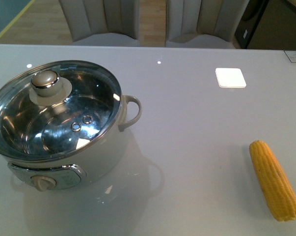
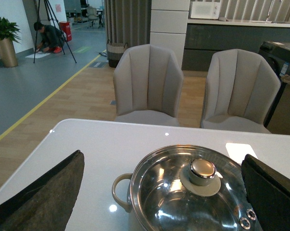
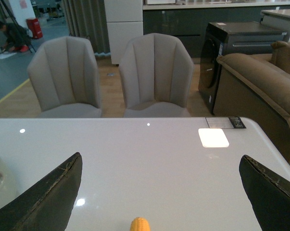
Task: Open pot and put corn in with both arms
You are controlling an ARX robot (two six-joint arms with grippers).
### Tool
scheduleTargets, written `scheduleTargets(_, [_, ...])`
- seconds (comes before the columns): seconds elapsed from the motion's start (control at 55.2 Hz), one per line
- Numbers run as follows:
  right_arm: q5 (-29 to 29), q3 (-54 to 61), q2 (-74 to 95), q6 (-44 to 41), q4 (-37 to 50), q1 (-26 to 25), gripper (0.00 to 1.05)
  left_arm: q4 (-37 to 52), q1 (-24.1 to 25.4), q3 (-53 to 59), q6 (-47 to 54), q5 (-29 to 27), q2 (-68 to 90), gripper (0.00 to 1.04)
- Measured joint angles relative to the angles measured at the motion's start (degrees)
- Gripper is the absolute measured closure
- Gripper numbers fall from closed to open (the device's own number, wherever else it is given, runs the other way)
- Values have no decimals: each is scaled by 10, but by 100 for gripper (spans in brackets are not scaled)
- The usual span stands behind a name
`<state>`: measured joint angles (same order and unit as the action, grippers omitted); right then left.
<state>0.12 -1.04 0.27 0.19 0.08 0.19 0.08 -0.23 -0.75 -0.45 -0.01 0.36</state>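
Note:
The cream-white pot [image 1: 108, 152] stands on the left of the table with its glass lid [image 1: 84, 105] shut and a steel knob [image 1: 44, 81] on top. At the right front lies the yellow corn [image 1: 275, 179], well apart from the pot. Neither arm shows in the front view. My left gripper [image 2: 163, 156] is held open on the near side of the pot, its dark fingers [image 2: 44, 192] wide apart. My right gripper [image 3: 160, 158] is open over the table, with the corn tip [image 3: 140, 224] below and between its fingers [image 3: 272, 192].
The glossy white table [image 1: 197, 128] carries a bright white square [image 1: 230, 77] at the back right. Two grey chairs [image 1: 101, 19] stand past the far edge. A brown sofa [image 3: 260, 86] and a black cabinet [image 3: 241, 43] lie beyond the table's right side.

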Motion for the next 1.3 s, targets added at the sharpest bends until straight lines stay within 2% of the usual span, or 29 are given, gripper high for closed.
scheduleTargets(0.869, [0, 0, 0, 0, 0, 0, 9, 0, 0, 0, 0, 0, 0, 7])
scheduleTargets(0.923, [0, 0, 0, 0, 0, 0, 9, -49, -9, -17, -10, -35, 19, 7])
scheduleTargets(0.959, [0, 0, 0, 0, 0, 0, 9, -122, -22, -47, -26, -77, 61, 7])
scheduleTargets(1.05, [0, 0, 0, 0, 0, 0, 9, -209, -35, -73, -40, -105, 125, 7])
scheduleTargets(1.213, [0, 0, 0, 0, 0, 0, 9, -202, -31, -80, -47, -91, 157, 7])
scheduleTargets(1.303, [0, 0, 0, 0, 0, 0, 9, -149, -14, -89, -43, -79, 208, 7])
